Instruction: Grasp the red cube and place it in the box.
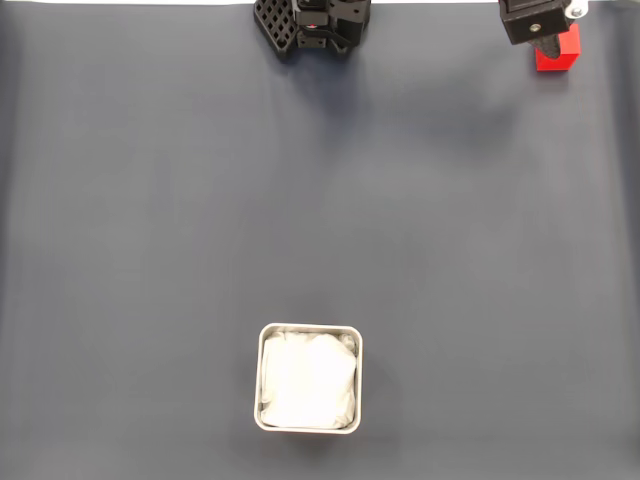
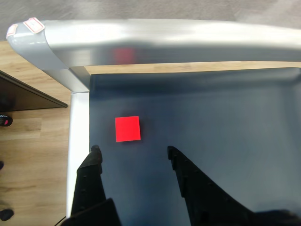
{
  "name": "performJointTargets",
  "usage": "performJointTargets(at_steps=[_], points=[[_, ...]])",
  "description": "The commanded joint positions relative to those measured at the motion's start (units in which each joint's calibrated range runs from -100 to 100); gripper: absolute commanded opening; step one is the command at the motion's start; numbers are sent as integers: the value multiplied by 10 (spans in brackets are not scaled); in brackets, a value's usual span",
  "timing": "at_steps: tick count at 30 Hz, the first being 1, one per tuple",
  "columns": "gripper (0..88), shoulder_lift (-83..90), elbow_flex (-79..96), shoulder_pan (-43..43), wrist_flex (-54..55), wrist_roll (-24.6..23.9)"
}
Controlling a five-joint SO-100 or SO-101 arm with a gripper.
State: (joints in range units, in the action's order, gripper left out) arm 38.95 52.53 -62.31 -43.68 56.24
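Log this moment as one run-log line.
phase: approach | gripper: jaws open, above and just short of red cube | red cube: on mat, ungrasped, top right in fixed view | box: no cube inside

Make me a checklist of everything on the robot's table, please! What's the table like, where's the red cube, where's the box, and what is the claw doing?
Surface: dark grey mat, smooth and bare in the middle; a silvery frame edges it in the wrist view.
Red cube: red cube rests on the mat near the top right corner of the fixed view, not gripped.
Box: box sits low in the fixed view, far from the cube; white lining inside, no cube in it.
Clutter: nothing seen.
Gripper: gripper open, fingers apart, just short of the cube.
Cables: nothing seen.
Surroundings: wooden floor beside the table; arm base at the top edge.
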Motion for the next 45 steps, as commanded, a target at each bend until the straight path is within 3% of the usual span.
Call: performJointTargets(at_steps=[1,45], points=[[333,-5,-4,-9,18,-2],[344,-143,6,-38,142,-16]])
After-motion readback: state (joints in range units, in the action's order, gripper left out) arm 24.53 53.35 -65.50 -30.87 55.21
